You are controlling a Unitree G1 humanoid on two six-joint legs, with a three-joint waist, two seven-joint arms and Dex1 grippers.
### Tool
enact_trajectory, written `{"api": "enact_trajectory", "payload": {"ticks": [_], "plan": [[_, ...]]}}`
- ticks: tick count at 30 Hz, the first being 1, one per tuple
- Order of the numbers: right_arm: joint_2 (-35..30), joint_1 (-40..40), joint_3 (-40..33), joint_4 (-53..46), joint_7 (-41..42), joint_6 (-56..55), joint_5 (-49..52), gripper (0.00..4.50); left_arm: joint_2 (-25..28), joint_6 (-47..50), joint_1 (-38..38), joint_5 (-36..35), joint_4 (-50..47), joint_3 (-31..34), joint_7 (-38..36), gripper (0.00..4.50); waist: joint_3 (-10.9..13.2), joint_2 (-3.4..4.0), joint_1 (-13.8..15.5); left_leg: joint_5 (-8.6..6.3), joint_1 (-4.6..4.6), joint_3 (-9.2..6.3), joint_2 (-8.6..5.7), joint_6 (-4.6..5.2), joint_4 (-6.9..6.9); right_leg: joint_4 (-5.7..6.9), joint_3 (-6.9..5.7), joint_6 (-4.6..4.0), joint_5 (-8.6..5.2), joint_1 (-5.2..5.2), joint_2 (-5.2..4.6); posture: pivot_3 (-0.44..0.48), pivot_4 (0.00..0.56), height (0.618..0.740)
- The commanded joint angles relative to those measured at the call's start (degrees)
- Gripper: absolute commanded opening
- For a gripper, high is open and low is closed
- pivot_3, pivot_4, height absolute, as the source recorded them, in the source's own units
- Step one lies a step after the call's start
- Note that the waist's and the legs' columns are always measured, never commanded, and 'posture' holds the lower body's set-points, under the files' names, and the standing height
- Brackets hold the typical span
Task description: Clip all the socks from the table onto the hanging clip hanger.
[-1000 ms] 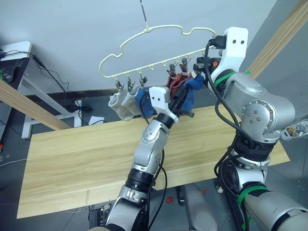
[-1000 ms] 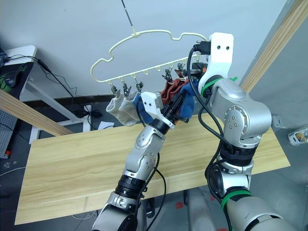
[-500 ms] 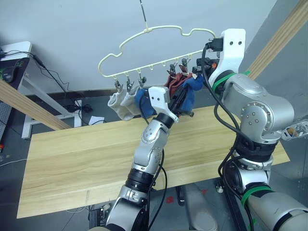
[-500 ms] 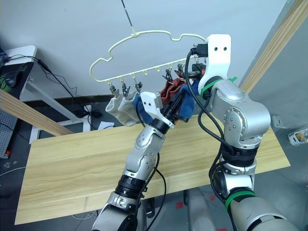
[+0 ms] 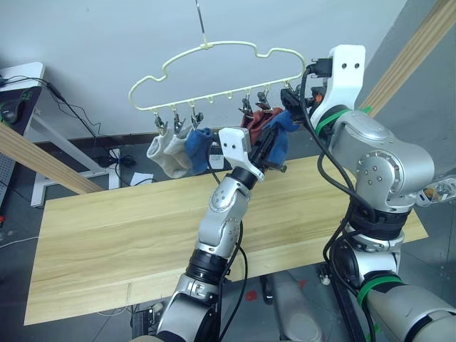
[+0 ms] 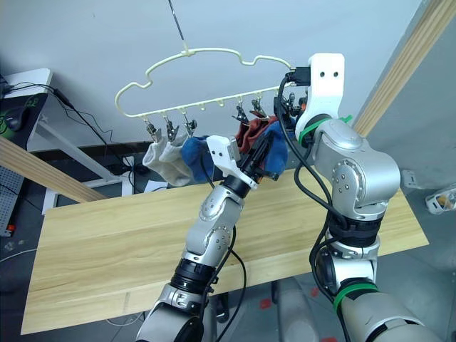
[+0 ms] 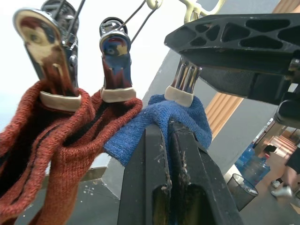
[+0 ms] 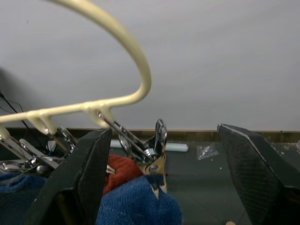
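The pale-yellow clip hanger [image 5: 214, 68] hangs over the table [image 5: 107, 235]. Two light grey socks [image 5: 162, 151], a blue sock [image 5: 196, 144] and two rust-red socks [image 7: 56, 136] hang from its clips. At the right end another blue sock [image 7: 176, 112] sits in a silver clip [image 7: 183, 84]. My left gripper [image 5: 273, 147] is shut on this sock just below the clip. My right gripper [image 8: 164, 130] stands wide open around the end clip [image 8: 157, 150], its fingers [image 8: 89, 178] apart from it.
Slanted wooden frame poles cross at the left [image 5: 43, 160] and at the right [image 5: 417, 46]. A white desk [image 5: 25, 78] with cables stands at the back left. A grey wall [image 5: 107, 35] lies behind the hanger.
My right gripper has opened and let go of the end clip, which now holds the blue sock. The hanger has swung to the left. My left gripper stays shut on the sock.
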Motion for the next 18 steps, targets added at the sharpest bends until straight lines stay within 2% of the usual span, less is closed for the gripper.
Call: {"api": "enact_trajectory", "payload": {"ticks": [1,4,10,16,18], "plan": [[-0.6,-0.8,-0.6,-1.7,0.1,-1.5,0.0,3.83,-3.7,0.6,-4.5,-0.1,-0.9,-1.5,-1.1,0.0,0.0,0.0,0.0,0.0,0.0,0.0,0.0,0.0,0.0,0.0,0.0,0.0,0.0,0.0,0.0,-0.261,0.322,0.74],[-0.8,-0.4,-0.3,-2.2,0.4,-1.5,0.1,3.87,-1.8,2.6,-3.2,-0.1,-1.9,-3.0,-4.1,0.69,0.0,0.0,0.0,0.0,0.0,0.0,0.0,0.0,0.0,0.01,0.0,0.0,0.0,0.0,0.0,-0.26,0.322,0.74],[-1.7,0.4,-0.2,-2.9,0.9,-1.9,0.1,3.87,3.2,5.0,0.3,2.2,-6.1,-5.7,-9.3,2.42,0.0,0.01,0.0,0.0,0.0,0.0,0.0,0.0,0.0,0.02,0.01,-0.01,0.01,0.0,0.0,-0.249,0.321,0.74],[-6.2,3.9,0.9,-5.4,3.7,-2.2,0.5,3.87,12.5,9.2,4.9,4.1,-13.1,-7.0,-14.4,4.18,0.0,0.02,0.0,0.01,0.03,0.0,0.02,0.0,0.01,0.09,0.02,-0.05,0.03,-0.01,0.01,-0.235,0.318,0.74],[-8.6,5.6,1.2,-6.5,5.6,-2.4,0.9,3.87,16.1,11.3,6.9,3.8,-16.4,-6.5,-15.9,4.48,0.0,0.03,0.0,0.01,0.03,-0.03,0.02,0.0,0.01,0.1,0.01,-0.05,0.03,-0.01,0.01,-0.231,0.315,0.74]]}}
